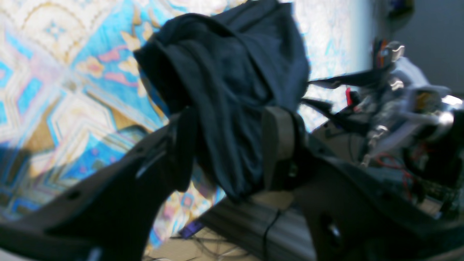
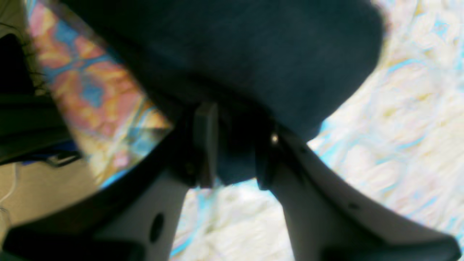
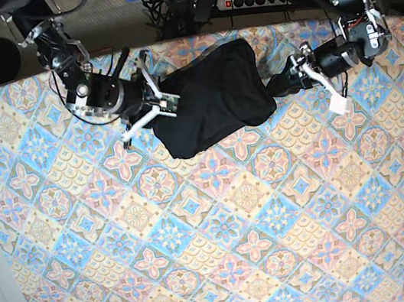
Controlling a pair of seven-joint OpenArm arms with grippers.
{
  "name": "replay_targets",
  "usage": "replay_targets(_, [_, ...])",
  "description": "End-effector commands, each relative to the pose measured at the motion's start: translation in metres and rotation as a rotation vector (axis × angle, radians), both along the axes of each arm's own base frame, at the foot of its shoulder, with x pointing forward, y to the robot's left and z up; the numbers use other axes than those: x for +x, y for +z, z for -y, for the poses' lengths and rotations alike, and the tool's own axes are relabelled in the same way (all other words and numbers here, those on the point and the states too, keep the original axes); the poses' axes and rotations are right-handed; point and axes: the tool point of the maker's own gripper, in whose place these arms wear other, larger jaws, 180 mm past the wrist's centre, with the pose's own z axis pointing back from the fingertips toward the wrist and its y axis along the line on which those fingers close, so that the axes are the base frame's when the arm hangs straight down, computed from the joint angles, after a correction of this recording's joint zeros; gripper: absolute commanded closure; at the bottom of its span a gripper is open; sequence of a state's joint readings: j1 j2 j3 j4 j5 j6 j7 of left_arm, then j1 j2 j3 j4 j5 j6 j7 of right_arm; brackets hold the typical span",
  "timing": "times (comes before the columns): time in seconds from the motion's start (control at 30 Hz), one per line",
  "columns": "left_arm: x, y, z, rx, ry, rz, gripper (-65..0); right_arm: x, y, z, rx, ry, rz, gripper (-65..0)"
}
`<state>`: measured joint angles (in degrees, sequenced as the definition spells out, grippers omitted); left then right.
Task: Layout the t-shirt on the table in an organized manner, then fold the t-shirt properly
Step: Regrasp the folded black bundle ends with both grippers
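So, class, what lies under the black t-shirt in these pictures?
Under the bunched t-shirt lies the diamond-patterned tablecloth, visible all around it. The cloth directly beneath is covered. Each claw, left and right, has no shirt fabric gripped between its fingers yet.

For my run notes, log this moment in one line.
black thin-fabric t-shirt: bunched, far table edge | left end effector: part open, empty | right end effector: part open above shirt

Two dark arms with mixed black and pale gripper parts

The left gripper (image 1: 232, 148) has matte black fingers with small round holes and a grey-brown pad (image 1: 277, 134); the right gripper (image 2: 232, 145) has pale grey fingers, dark pads and a bright screw (image 2: 274, 138); from the base view both arms are black-jointed, with white gripper parts and thin cables.
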<state>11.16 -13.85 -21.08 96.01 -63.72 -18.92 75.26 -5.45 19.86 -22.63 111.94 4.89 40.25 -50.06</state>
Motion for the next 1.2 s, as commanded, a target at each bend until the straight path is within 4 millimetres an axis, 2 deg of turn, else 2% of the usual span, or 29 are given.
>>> replay_targets(0.0, [0.014, 0.01, 0.012, -0.021, -0.021, 0.044, -25.4, 0.002, 0.004, -0.001, 0.013, 0.0, 0.012, -16.1])
replay_targets(0.17, [0.036, -0.001, 0.057, 0.05, -0.125, 0.048, -24.5, -0.016, -0.002, -0.019, 0.012, 0.072, -0.02, -16.0])
replay_targets(0.27, [0.039, -0.011, 0.066, 0.14, -0.16, 0.048, -24.5, -0.028, -0.008, -0.024, 0.005, 0.105, -0.044, -16.0])
replay_targets(0.33, [0.037, -0.02, 0.068, 0.193, -0.176, 0.048, -24.5, -0.04, -0.016, -0.018, -0.011, 0.112, -0.073, -16.0])
replay_targets(0.47, [0.025, -0.042, 0.054, 0.286, -0.205, 0.0, -24.5, -0.048, -0.022, -0.01, -0.037, 0.117, -0.094, -16.0])
replay_targets(0.6, [0.022, -0.056, 0.035, 0.313, -0.181, -0.031, -24.5, -0.056, -0.031, 0.006, -0.097, 0.115, -0.122, -16.0])
replay_targets(0.7, [0.02, -0.058, 0.022, 0.337, -0.174, -0.036, -24.5, -0.054, -0.029, 0.014, -0.113, 0.117, -0.11, -15.9])
replay_targets(0.83, [0.017, -0.062, 0.015, 0.36, -0.176, -0.047, -24.5, -0.049, -0.021, 0.014, -0.107, 0.114, -0.085, -12.4])
replay_targets(0.9, [0.012, -0.065, 0.014, 0.358, -0.174, -0.057, -24.5, -0.042, -0.019, 0.02, -0.11, 0.088, -0.071, -10.6])
replay_targets(0.97, [0.015, -0.064, 0.01, 0.36, -0.147, -0.033, -24.5, -0.035, -0.016, 0.027, -0.115, 0.06, -0.058, -9.0])
replay_targets(1.07, [0.016, -0.064, 0.006, 0.352, -0.111, -0.007, -24.5, -0.029, -0.012, 0.029, -0.106, 0.042, -0.042, -7.1])
replay_targets(1.17, [0.018, -0.055, -0.009, 0.312, -0.024, -0.005, -24.4, -0.026, -0.006, 0.015, -0.05, 0.044, -0.028, -5.1])
